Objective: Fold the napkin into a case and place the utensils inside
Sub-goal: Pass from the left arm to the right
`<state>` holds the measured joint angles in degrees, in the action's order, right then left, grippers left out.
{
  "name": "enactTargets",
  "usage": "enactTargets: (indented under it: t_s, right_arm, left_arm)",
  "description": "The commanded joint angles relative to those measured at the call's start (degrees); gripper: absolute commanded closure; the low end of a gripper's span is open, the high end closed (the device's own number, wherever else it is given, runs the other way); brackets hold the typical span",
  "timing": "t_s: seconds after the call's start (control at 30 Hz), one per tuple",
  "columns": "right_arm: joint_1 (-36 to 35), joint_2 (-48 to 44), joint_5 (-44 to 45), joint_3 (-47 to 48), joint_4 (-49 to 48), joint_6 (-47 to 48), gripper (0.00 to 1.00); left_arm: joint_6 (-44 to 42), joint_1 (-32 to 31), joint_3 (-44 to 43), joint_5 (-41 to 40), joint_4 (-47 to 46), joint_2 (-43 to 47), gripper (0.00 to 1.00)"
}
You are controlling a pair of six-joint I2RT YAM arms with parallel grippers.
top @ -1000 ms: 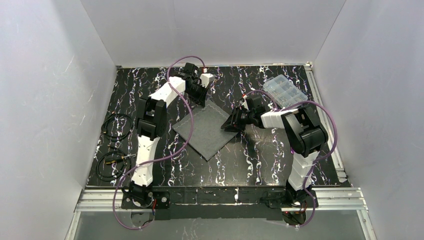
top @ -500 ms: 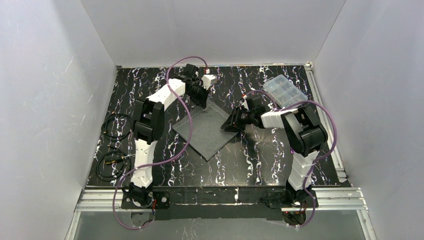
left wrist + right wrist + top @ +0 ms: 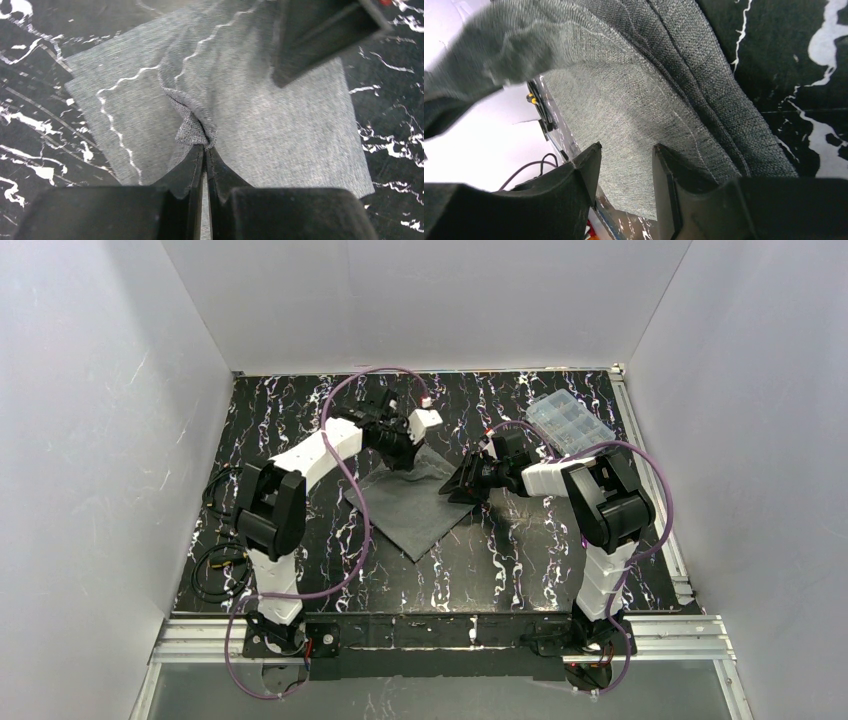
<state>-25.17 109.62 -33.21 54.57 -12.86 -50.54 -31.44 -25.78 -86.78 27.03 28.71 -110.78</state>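
Folding is already under way: the napkin point(image 3: 415, 502) lies mid-table as a diamond, mostly flat, with no case formed yet. The left gripper point(image 3: 205, 150), fingers pressed together, pinches a bunched tuft at the cloth's 12 o'clock corner. The right gripper point(image 3: 626, 150) sits at the 3 o'clock corner, fingers spread, cloth arching past them, no clear grip. The 2 utensils appear in no view, and the contents of the clear box point(image 3: 570, 423) at the table's 1 o'clock are too small to make out
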Motion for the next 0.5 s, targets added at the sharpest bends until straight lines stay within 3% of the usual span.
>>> enactTargets:
  t_s: [0.0,0.47]
  right_arm:
    - [-0.2,-0.4,0.6,-0.4,-2.9,-2.1,0.48]
    - [-0.1,-3.7,0.5,-5.6,-10.8,-10.1,0.41]
  left_arm:
    - [-7.3,-3.0,5.8,-0.2,-2.1,4.4,0.97]
    - [-10.2,-4.9,11.1,-3.0,-4.7,6.1,0.93]
